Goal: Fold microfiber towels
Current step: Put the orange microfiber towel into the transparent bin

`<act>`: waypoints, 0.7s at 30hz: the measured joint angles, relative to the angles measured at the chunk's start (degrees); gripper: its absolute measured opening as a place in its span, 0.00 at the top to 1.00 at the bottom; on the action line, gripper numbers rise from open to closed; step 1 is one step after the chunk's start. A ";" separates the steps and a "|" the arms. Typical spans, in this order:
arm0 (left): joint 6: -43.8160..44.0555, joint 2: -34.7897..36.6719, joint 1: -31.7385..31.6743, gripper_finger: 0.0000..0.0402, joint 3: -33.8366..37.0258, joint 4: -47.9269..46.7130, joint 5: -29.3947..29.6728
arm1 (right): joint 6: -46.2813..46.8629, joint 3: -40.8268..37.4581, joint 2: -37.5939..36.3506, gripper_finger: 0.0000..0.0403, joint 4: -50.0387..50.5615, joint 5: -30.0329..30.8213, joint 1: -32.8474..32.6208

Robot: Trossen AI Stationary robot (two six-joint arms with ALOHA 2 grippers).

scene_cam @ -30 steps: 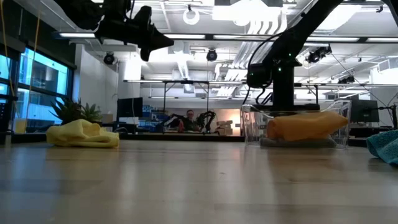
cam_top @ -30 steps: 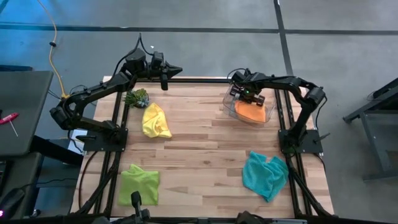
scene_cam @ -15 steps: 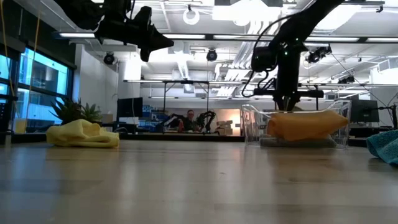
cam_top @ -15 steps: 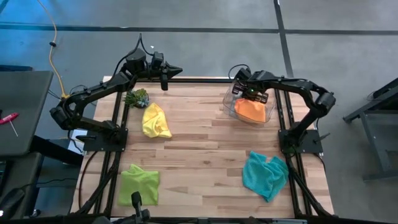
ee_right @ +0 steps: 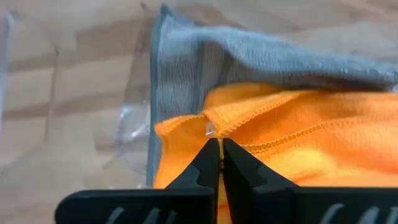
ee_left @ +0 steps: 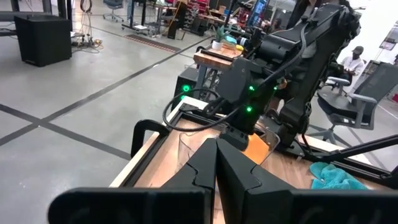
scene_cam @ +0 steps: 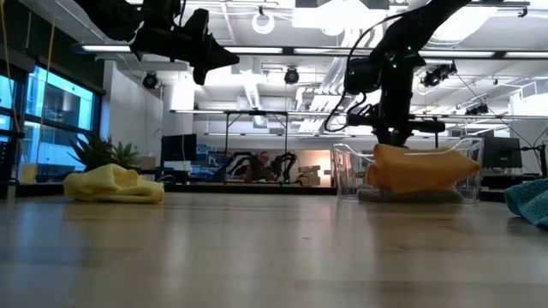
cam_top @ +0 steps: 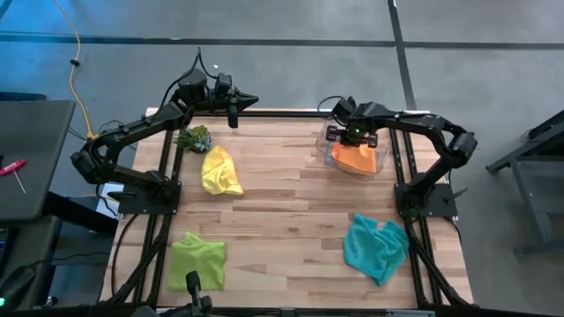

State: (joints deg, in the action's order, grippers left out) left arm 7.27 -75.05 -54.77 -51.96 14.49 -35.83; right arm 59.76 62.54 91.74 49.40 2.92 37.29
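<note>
Orange towel [ee_right: 292, 149] edge pinched by right gripper [ee_right: 216, 146] in bin [cam_top: 328, 141], upper right; left gripper [ee_left: 216, 149] fingers pressed together, empty, upper left.

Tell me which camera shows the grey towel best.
The right wrist view: the grey towel lies spread under the orange towel, edge and corner plain. The low view shows only a thin grey strip under the orange in the clear bin. The high and left wrist views don't show it.

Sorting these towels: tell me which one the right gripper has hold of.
The orange towel, lying on the grey towel in the clear bin; the right gripper pinches its hem.
</note>
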 joint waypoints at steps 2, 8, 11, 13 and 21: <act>-0.41 0.00 0.01 1.00 0.00 -0.02 0.00 | -0.91 0.00 0.00 1.00 0.77 -0.03 0.02; -1.92 0.00 0.01 1.00 0.00 -0.12 0.02 | -1.15 0.00 0.00 1.00 -0.38 0.34 0.28; -1.89 0.00 0.01 1.00 0.00 -0.12 0.02 | -0.61 0.00 0.00 1.00 -4.03 0.55 0.91; -1.84 0.00 0.00 1.00 0.00 -0.12 0.02 | 0.59 0.00 0.00 1.00 -5.88 1.20 1.36; -1.88 0.00 0.01 1.00 0.00 -0.12 0.02 | 1.76 0.00 0.00 1.00 -10.39 3.06 3.09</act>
State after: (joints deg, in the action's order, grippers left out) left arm 5.39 -75.05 -54.76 -51.96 14.37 -35.81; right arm 61.51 62.54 91.74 39.02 5.98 40.37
